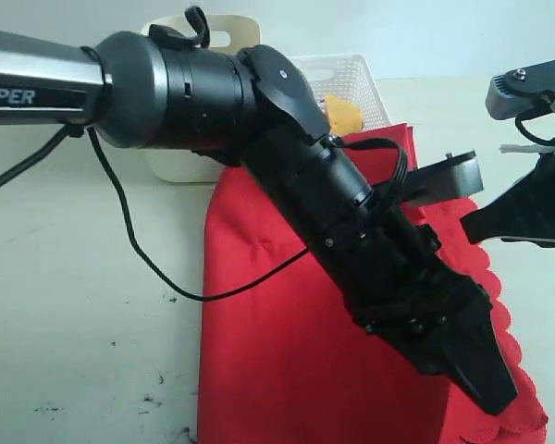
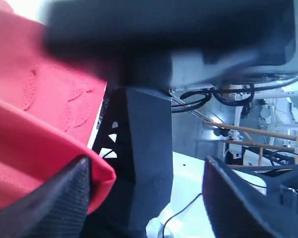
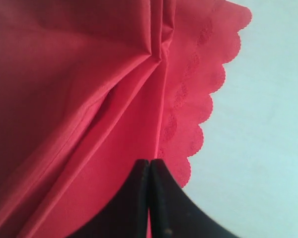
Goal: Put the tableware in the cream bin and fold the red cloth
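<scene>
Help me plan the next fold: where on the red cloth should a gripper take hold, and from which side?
Probably the scalloped edge of the red cloth, approached from the bare table beside it. That border lies flat, thin and free at the cloth's outside, while further in the fabric bunches into pleats that would fill the jaws unevenly.

Creased red scalloped cloth (image 1: 287, 370), long strip just beside cream bin (image 1: 180, 165).
</scene>
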Robot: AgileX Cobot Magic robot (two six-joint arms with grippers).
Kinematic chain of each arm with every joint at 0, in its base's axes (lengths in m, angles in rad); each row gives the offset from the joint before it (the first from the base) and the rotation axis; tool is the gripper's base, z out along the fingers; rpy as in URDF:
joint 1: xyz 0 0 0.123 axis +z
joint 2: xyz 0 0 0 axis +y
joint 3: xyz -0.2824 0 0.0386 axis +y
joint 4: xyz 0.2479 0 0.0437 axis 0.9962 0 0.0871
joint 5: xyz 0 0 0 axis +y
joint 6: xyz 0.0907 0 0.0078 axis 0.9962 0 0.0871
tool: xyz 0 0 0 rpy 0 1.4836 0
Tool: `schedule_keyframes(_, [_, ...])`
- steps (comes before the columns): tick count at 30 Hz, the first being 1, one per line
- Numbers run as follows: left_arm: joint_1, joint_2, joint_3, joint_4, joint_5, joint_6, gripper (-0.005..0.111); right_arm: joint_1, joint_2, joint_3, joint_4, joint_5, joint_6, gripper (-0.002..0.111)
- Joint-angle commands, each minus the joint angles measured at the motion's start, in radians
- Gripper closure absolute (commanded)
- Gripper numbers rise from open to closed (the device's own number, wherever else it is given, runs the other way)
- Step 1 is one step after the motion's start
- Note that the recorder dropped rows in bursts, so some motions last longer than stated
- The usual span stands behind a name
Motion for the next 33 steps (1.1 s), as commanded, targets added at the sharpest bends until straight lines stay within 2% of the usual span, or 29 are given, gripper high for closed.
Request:
schedule_keyframes(1, [0.014, -0.039, 0.001, 0.011, 0.01, 0.014, 0.045, 0.002, -0.004, -0.003, 0.013, -0.007, -0.009, 0.108])
schedule_keyframes(6, [-0.011, -0.026, 0.001, -0.02, 0.01, 0.008, 0.045, 0.002, -0.004, -0.003, 0.036, -0.034, -0.009, 0.108])
schedule_keyframes(14, [-0.156, 0.03, 0.001, -0.039, 0.01, 0.036, 0.045, 0.002, -0.004, -0.003, 0.154, -0.087, -0.055, 0.108])
schedule_keyframes(17, [-0.183, 0.03, 0.001, -0.053, 0.01, 0.051, 0.045, 0.002, 0.016, -0.003, 0.18, -0.098, -0.078, 0.108])
schedule_keyframes(23, [-0.186, -0.02, 0.001, -0.036, 0.01, 0.039, 0.045, 0.002, 0.103, -0.003, 0.178, -0.131, -0.078, 0.108])
schedule_keyframes(30, [-0.15, -0.085, 0.012, 0.147, 0.01, -0.075, 0.045, 0.0, 0.155, -0.003, 0.174, -0.199, -0.072, 0.108])
schedule_keyframes(33, [-0.117, -0.109, 0.027, 0.177, 0.01, -0.115, 0.045, 0.0, 0.17, -0.003, 0.18, -0.222, -0.072, 0.108])
